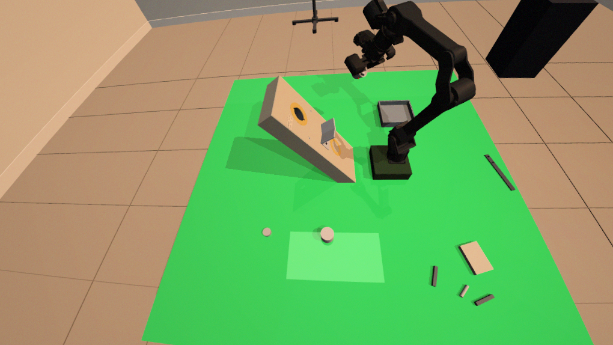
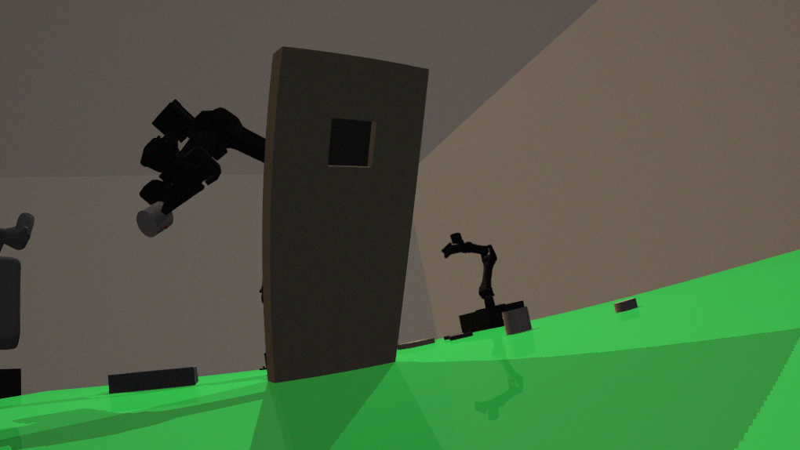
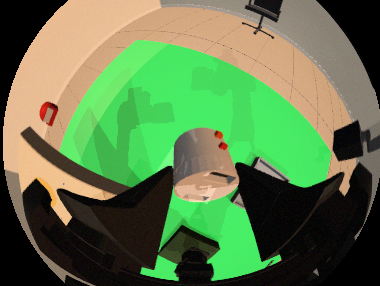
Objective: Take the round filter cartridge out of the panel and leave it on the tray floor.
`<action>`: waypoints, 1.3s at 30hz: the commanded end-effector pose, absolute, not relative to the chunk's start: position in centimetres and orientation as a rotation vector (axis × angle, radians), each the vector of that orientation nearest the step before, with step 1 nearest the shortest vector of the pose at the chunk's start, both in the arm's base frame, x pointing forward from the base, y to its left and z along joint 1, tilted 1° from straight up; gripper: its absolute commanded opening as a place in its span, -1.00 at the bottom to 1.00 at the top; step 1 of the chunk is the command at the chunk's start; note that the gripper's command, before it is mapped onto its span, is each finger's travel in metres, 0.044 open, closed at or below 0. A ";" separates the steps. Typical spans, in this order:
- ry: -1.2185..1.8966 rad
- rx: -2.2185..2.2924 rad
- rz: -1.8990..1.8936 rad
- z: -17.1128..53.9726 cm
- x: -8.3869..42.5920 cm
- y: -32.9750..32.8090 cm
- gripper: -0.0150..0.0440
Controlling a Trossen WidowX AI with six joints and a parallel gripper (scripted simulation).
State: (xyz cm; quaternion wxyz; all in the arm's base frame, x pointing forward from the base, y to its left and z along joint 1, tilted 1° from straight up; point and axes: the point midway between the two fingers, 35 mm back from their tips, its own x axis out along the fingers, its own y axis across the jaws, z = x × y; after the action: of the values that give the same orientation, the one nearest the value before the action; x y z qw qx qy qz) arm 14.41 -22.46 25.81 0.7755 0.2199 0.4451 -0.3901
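My gripper (image 1: 362, 71) (image 2: 163, 208) (image 3: 205, 170) is shut on the round grey filter cartridge (image 1: 360, 75) (image 2: 150, 221) (image 3: 201, 156). The cartridge is out of the panel and held in the air, with its slotted face toward the wrist camera and two red nubs on its side. The leaning beige panel (image 1: 280, 104) (image 2: 335, 234) (image 3: 36, 162) has an empty dark round hole (image 1: 298, 113) with an orange ring. The grey tray (image 1: 394, 101) (image 2: 152, 380) lies on the green surface, lower than the cartridge and apart from it. A finger partly hides the tray in the wrist view.
A grey hinged flap (image 1: 327, 130) stands out from the panel's face above a second orange ring. The black arm base (image 1: 390, 169) is near the tray. A short pale cylinder (image 1: 327, 234), a small disc (image 1: 266, 231) and a beige block (image 1: 476, 257) lie farther off.
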 end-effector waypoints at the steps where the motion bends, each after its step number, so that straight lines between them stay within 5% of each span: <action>1: 0.932 0.529 -0.949 25.4 12.6 -23.5 -0.49; 39: 0.786 0.808 -1.456 13.8 -1.9 -27.4 -0.49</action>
State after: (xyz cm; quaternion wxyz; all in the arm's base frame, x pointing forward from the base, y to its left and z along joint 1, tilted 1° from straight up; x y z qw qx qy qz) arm -0.55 -27.60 14.82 0.6194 0.3421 0.3498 -0.6139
